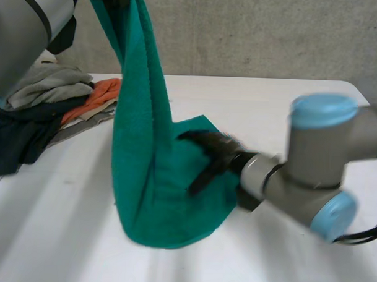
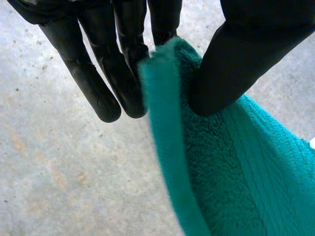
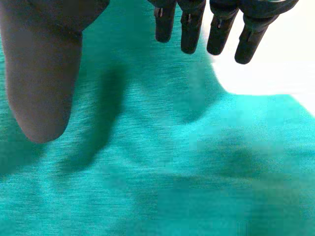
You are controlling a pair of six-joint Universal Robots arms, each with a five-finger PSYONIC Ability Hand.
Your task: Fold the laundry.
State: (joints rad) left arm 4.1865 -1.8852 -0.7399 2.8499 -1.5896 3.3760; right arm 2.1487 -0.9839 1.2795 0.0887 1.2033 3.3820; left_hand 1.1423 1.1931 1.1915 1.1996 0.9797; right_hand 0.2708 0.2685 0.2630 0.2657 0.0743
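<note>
A green towel (image 1: 151, 177) hangs from high above the table, and its lower end rests bunched on the white table (image 1: 289, 101). In the left wrist view my left hand (image 2: 123, 59) pinches the towel's top edge (image 2: 167, 64) between its thumb (image 2: 231, 69) and fingers. My right hand (image 1: 216, 155) reaches in from the right over the towel's lower part, fingers spread. In the right wrist view its thumb (image 3: 44, 78) and fingers (image 3: 192, 29) stand straight and apart just above the green cloth (image 3: 172, 167), holding nothing.
A pile of other laundry lies at the table's back left: grey cloth (image 1: 51, 83), an orange piece (image 1: 97, 94) and a dark navy garment (image 1: 18, 135). Bare table stretches in front of the towel and to the right. A grey wall (image 1: 273, 32) rises behind the table.
</note>
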